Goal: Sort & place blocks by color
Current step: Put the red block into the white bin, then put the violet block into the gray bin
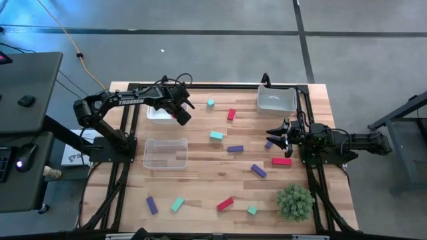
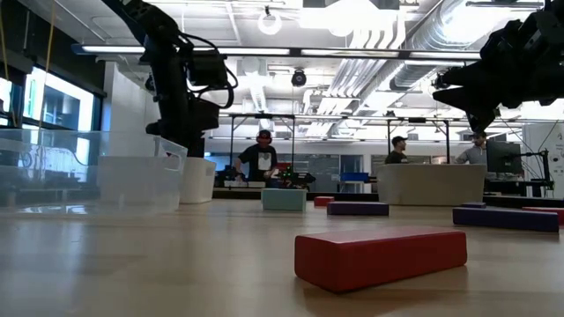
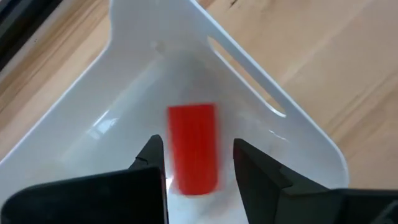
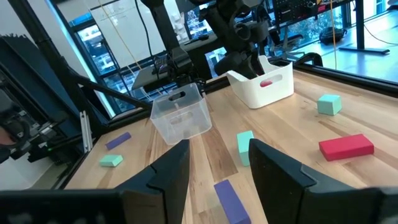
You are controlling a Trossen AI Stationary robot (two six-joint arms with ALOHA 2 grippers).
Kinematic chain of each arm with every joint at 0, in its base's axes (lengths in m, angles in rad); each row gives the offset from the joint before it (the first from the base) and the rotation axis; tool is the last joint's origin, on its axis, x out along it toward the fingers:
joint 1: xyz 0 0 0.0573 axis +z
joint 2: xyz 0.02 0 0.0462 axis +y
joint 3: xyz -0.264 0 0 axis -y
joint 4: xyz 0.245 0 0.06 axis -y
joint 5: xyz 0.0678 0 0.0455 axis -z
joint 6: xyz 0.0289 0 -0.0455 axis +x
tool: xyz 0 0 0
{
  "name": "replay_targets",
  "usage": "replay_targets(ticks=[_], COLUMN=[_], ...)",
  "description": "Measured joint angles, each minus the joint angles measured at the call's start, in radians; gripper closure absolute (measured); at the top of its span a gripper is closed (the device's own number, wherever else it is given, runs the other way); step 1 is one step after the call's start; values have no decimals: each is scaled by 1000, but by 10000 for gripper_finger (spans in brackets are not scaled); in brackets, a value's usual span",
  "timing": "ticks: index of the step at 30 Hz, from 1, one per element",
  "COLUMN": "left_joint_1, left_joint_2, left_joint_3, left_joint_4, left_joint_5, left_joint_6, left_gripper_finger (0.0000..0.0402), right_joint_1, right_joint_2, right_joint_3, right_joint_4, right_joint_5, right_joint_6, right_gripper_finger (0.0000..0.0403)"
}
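Note:
My left gripper (image 1: 181,115) hangs pointing down over the white bin (image 1: 159,115) at the far left of the table. It is open. A red block (image 3: 193,149), blurred, shows between its fingers (image 3: 152,152) with a gap on each side, over the bin's floor. Red, teal and purple blocks lie flat across the middle of the table, among them a red one (image 1: 231,115), a teal one (image 1: 216,135) and a purple one (image 1: 235,149). My right gripper (image 1: 275,133) waits at the right side, level, open and with nothing in it.
A clear bin (image 1: 165,153) stands near the white one, and another bin (image 1: 276,100) sits at the far right. A green spiky plant ball (image 1: 295,201) rests at the near right. More blocks lie along the near edge, such as a red one (image 1: 225,203).

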Motion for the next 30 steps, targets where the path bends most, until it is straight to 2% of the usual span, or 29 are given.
replay_targets(ticks=[9, 13, 19, 26, 30], left_joint_1=[29, 46, 53, 26, -15], left_joint_2=[0, 0, -1, -1, -1], left_joint_3=[16, 88, 239, 394, 451], left_joint_4=[-12, -56, -130, -146, -128], left_joint_5=[15, 18, 79, 232, 274], left_joint_6=[0, 21, 26, -134, -205], left_gripper_finger=[295, 296, 294, 297, 297], right_joint_1=[0, 0, 0, 0, 0], right_joint_2=[0, 0, 0, 0, 0], right_joint_3=[0, 0, 0, 0, 0], right_joint_4=[0, 0, 0, 0, 0], right_joint_5=[0, 0, 0, 1, 1], right_joint_6=[2, 0, 0, -1, 31], right_gripper_finger=[247, 247, 247, 247, 247])
